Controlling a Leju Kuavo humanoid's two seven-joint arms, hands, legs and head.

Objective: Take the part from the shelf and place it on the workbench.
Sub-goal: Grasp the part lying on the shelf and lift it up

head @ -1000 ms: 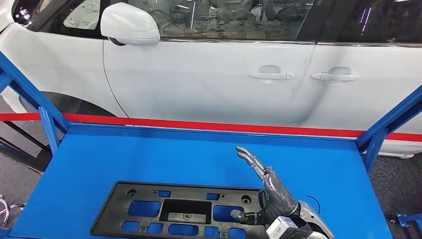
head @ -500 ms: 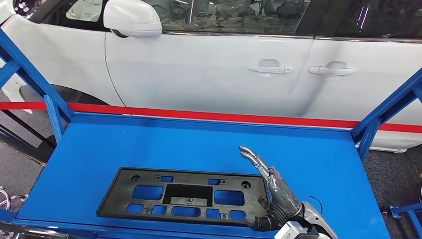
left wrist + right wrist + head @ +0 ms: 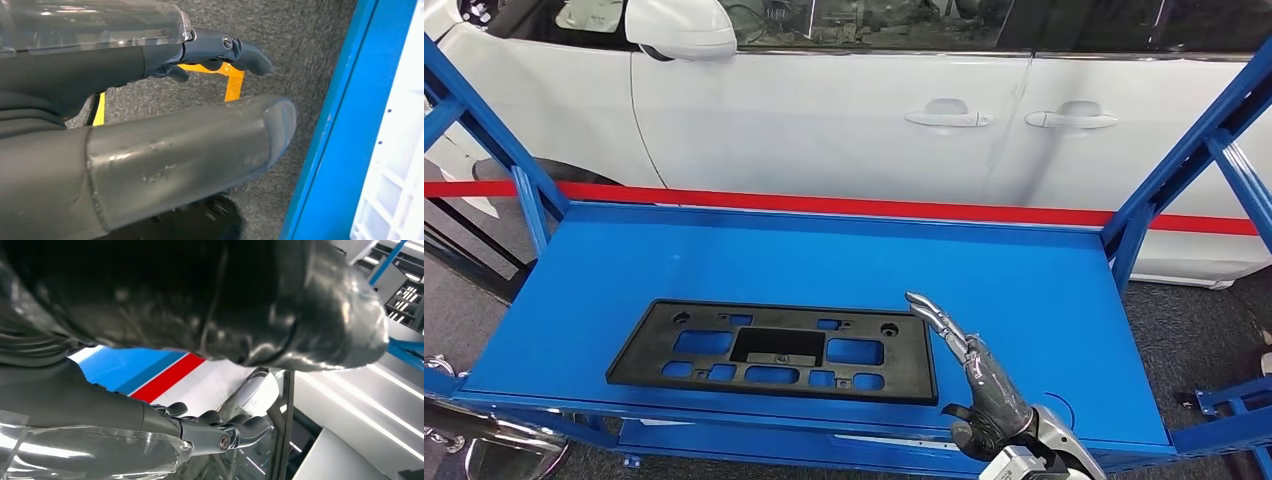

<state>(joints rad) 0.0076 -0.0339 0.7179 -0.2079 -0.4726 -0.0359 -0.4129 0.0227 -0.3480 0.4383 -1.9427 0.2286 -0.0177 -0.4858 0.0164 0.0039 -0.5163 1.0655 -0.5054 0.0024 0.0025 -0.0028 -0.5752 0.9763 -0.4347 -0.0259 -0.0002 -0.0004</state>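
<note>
The right hand (image 3: 984, 385) comes up from the lower edge of the head view over the near right part of the blue workbench (image 3: 1044, 300), palm side turned toward the part, fingers (image 3: 934, 318) stretched out straight and close together, pointing forward and slightly left, the thumb sticking out low toward the left. It holds nothing; its fingers are extended and apart from the thumb. In the right wrist view the right hand (image 3: 200, 370) shows a thick black thumb and grey fingers (image 3: 235, 432) stretched out, with a strip of blue and red beyond them.

The part, a black plastic licence-plate bracket (image 3: 774, 350) with rectangular cut-outs, lies flat on the workbench just left of the right hand, its near right corner close beside the thumb but apart from it.

The left hand (image 3: 165, 130) hangs beside a blue shelf (image 3: 340, 130) over grey carpeted floor (image 3: 300, 30), thumb and dark fingers (image 3: 250, 55) extended, nothing in it.

Beyond the fingertips stands a white car (image 3: 844, 130) with two door handles, a red stripe (image 3: 824, 205) running along below its doors. No writing can be read anywhere
</note>
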